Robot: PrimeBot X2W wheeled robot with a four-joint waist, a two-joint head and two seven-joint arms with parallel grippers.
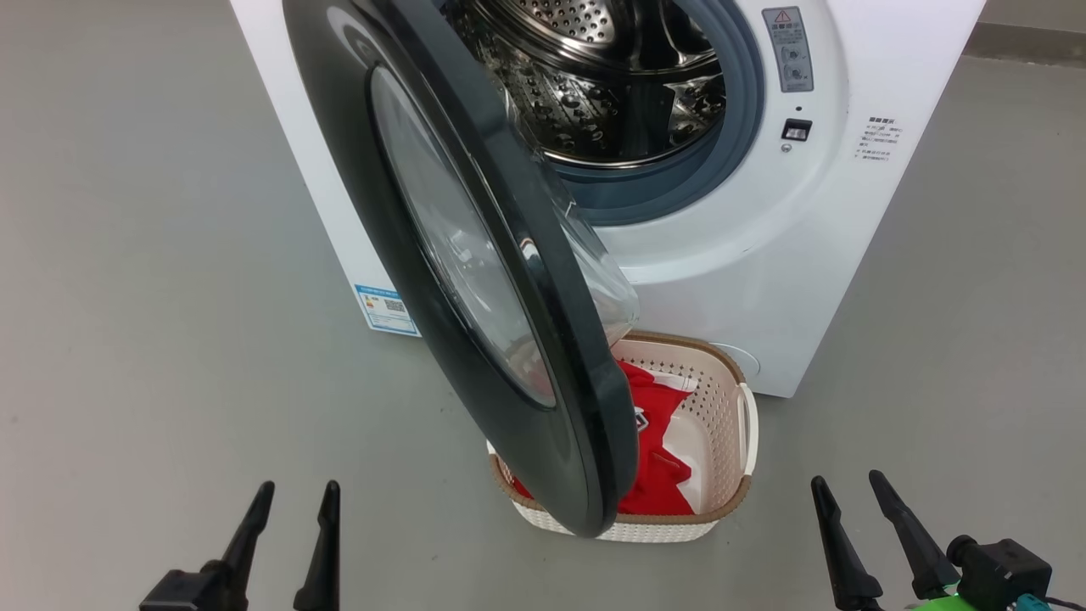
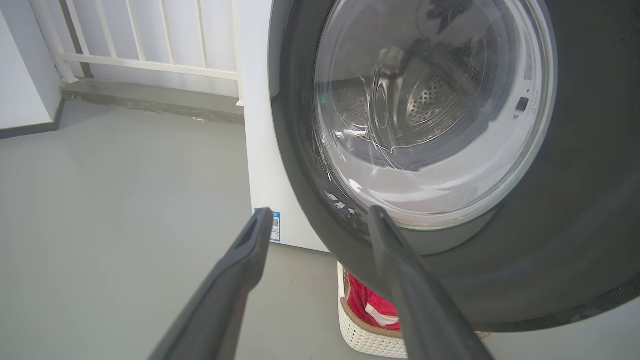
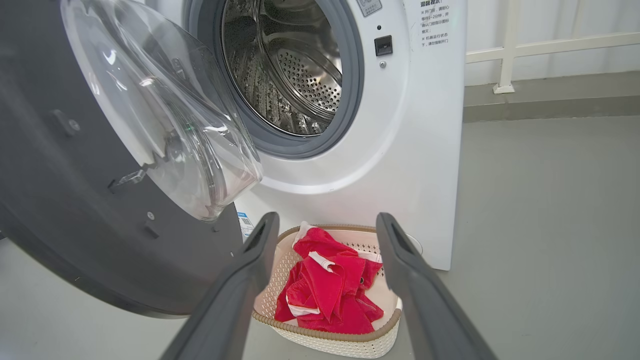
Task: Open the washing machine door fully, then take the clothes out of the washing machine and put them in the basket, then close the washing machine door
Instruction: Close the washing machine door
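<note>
While the left tool [image 1: 299, 488] and the right tool [image 1: 847, 478] both hang released, holding nothing, the washing machine door [image 1: 462, 255] stands partly open between them, its lower rim over the basket [image 1: 736, 424]; the clothes [image 1: 655, 424] lie inside that basket, on the floor [image 1: 170, 339] just before the washing machine [image 1: 764, 255].

There is one washing machine [image 1: 764, 280], and it has one round door [image 1: 462, 255], one steel drum [image 1: 594, 93] and one grey gasket [image 1: 738, 127]. On its white body I count one blue label [image 1: 386, 307]. There is one basket [image 1: 725, 424]. The clothes [image 1: 653, 424] make one red heap; how many pieces are in it, I cannot tell. The grippers are two, the left gripper [image 1: 299, 488] and the right gripper [image 1: 845, 477], each with two dark fingers [image 1: 912, 535], so four fingers together.
</note>
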